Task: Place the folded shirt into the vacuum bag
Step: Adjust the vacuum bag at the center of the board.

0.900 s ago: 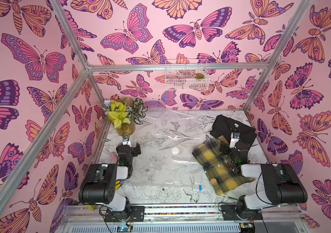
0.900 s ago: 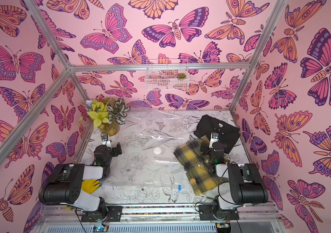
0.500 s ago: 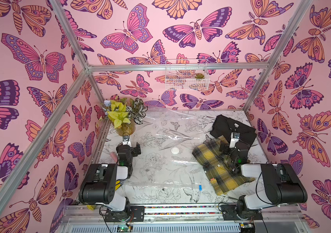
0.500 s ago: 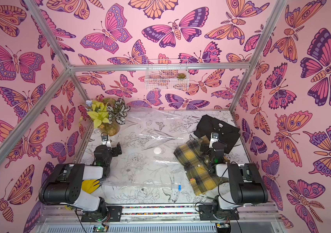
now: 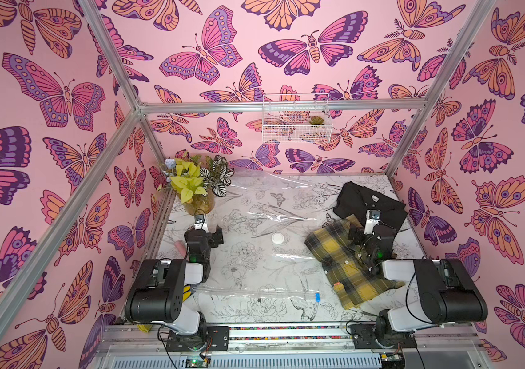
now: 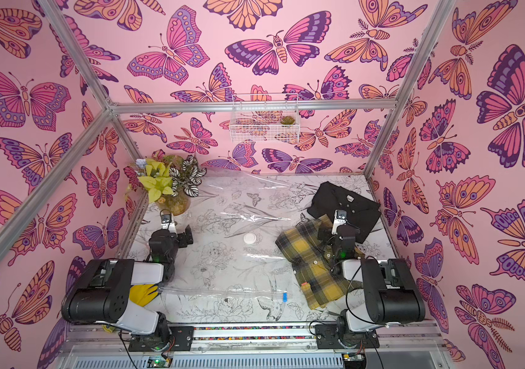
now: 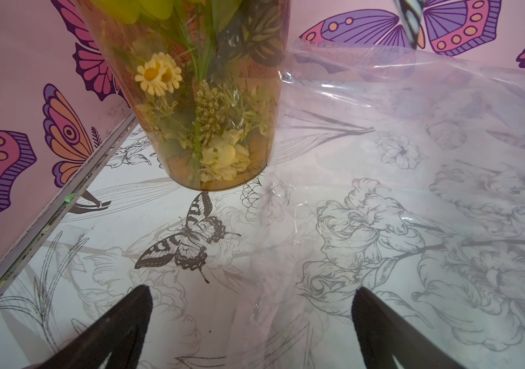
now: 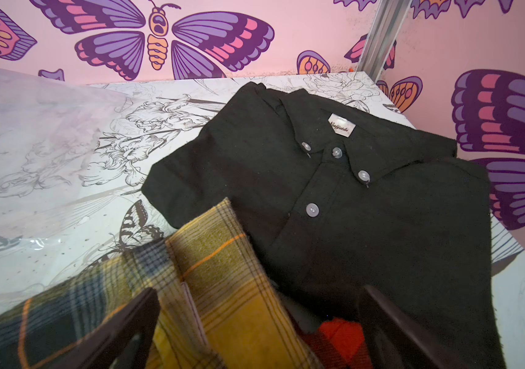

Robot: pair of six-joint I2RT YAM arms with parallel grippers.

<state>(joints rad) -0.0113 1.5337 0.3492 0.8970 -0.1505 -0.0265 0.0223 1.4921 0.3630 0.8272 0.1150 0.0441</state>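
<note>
Zero progress visible to me: neatly folded black button-up shirt (image 5: 369, 204) at far right corner of white floral-print table (image 5: 238, 314). Rumpled yellow plaid flannel shirt (image 5: 334, 255) along right edge, overlapping black one. Both outside large clear crinkly plastic vacuum bag (image 5: 254, 265), flat across table middle, round white valve disc (image 5: 277, 238) up, small blue slider clip (image 5: 317, 297) near front edge. Bag mouth zipped or not: can't tell.

My left gripper (image 7: 251, 290) spread, empty, at bag's left margin by amber glass vase of flowers (image 5: 198, 204) in far left corner. Right gripper (image 8: 259, 289) spread, empty, above plaid shirt.

Remaining, I judge: everything, meaning open mouth, grasp, insert.

Walls pink butterfly paper (image 5: 63, 96); white wire basket (image 5: 296, 123) on back wall.
</note>
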